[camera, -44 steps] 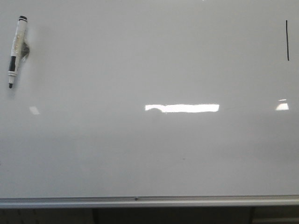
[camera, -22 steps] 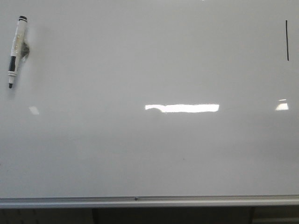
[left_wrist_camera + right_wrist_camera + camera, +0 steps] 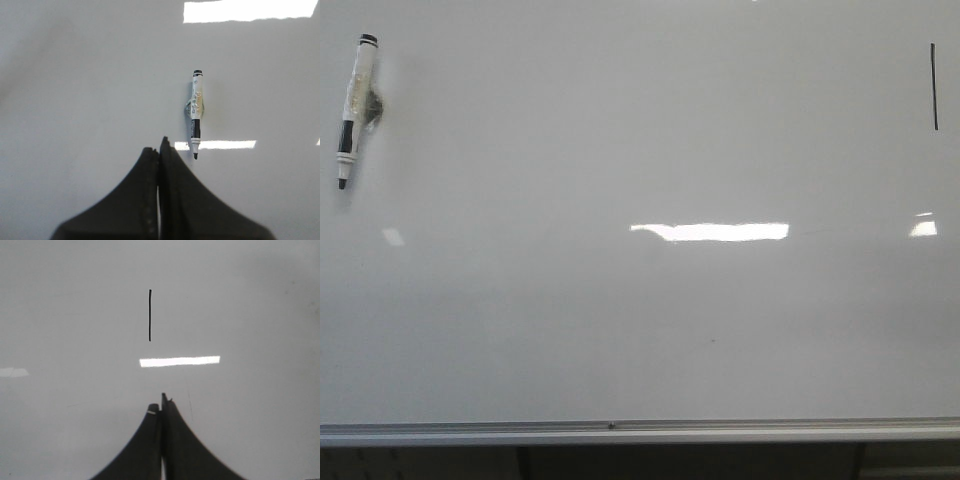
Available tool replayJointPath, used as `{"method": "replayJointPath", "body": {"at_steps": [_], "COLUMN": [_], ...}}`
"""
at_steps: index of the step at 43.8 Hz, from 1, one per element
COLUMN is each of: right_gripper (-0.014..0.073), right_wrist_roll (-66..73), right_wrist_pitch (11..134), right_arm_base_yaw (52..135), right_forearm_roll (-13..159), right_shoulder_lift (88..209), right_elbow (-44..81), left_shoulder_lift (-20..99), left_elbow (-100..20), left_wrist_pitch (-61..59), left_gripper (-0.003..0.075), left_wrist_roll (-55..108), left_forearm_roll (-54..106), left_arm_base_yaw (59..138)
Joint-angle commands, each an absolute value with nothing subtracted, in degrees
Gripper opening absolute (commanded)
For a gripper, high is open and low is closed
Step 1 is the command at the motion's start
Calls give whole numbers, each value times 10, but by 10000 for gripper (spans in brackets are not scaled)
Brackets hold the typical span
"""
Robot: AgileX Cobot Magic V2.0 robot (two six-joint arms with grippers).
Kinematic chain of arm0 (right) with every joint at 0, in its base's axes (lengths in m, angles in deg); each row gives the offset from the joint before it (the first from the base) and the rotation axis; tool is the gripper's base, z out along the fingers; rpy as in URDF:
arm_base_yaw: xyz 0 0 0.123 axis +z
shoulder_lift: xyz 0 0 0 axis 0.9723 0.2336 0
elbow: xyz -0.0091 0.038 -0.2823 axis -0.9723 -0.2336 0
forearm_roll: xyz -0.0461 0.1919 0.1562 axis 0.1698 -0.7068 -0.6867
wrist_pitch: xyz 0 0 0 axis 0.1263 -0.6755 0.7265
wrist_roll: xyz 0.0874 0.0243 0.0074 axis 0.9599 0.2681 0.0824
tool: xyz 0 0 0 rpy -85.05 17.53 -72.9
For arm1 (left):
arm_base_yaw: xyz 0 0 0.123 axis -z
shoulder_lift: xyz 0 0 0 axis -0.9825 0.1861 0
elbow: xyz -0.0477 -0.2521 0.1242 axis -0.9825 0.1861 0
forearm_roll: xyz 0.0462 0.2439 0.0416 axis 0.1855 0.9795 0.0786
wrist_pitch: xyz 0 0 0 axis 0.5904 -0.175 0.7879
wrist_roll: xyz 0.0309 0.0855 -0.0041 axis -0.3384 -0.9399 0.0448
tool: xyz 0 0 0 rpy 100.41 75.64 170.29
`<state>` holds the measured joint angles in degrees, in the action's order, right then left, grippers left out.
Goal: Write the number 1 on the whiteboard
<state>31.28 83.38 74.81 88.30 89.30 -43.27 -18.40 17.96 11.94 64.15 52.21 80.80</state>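
Faintly, print is seen on the marker pen (image 3: pixel 353 106) barrel, too small to be read. The number 1 (image 3: pixel 934 86), a thin black upright stroke, is drawn at the whiteboard (image 3: pixel 640 432)'s far right. Both the left gripper (image 3: pixel 159 150) and right gripper (image 3: pixel 161 406) are pressed closed, nothing held.
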Motion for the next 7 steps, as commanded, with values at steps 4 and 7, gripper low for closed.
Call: {"method": "replayJointPath", "body": {"at_steps": [4, 7], "right_gripper": [-68, -68], "right_wrist_roll": [311, 311], "right_wrist_pitch": [884, 884], "right_arm_base_yaw": [748, 748], "right_forearm_roll": [892, 892], "right_shoulder_lift": [883, 883], "right_elbow": [-420, -420], "left_shoulder_lift": [-193, -193], "left_elbow": [195, 195], "left_wrist_pitch": [170, 170], "left_gripper": [-20, -20], "left_wrist_roll": [647, 647], "left_forearm_roll": [522, 522], "left_arm_base_yaw": [812, 812]}}
